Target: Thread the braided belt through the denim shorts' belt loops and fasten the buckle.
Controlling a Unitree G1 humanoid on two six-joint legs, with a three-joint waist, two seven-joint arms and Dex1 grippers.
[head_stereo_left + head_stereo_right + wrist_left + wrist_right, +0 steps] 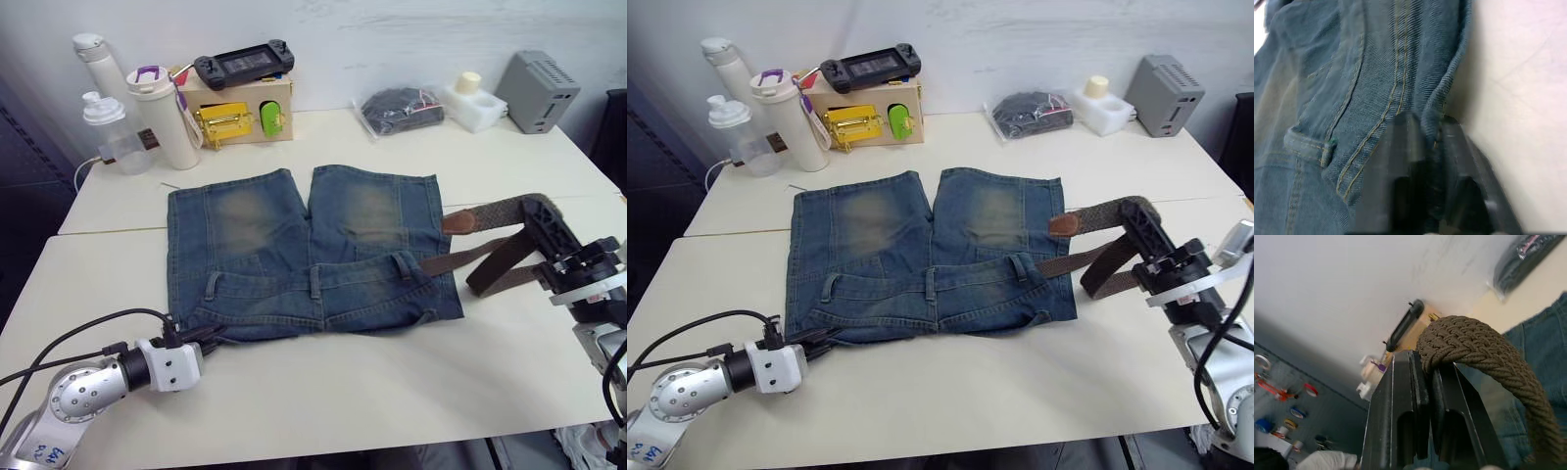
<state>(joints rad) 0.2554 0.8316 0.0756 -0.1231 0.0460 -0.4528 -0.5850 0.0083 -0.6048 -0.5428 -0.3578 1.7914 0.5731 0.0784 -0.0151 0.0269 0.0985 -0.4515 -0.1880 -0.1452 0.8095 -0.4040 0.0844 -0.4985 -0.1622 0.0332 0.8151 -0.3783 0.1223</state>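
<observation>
Cream tables [509, 166], white wall [392, 29]

Silver left arm [73, 392], white wrist, black cables

The left gripper [196, 340] lies low and nearly level, its arm reaching in from the robot's near left side, and its two black fingers [1400, 147] are pinched on the waistband edge of the denim shorts [304, 250]. The right gripper [1136, 217] points up and away from its wrist, angled toward the robot's left, with its fingers [1405, 387] clamped on a fold of the braided belt [1474, 347], which arches over the fingertips.
</observation>
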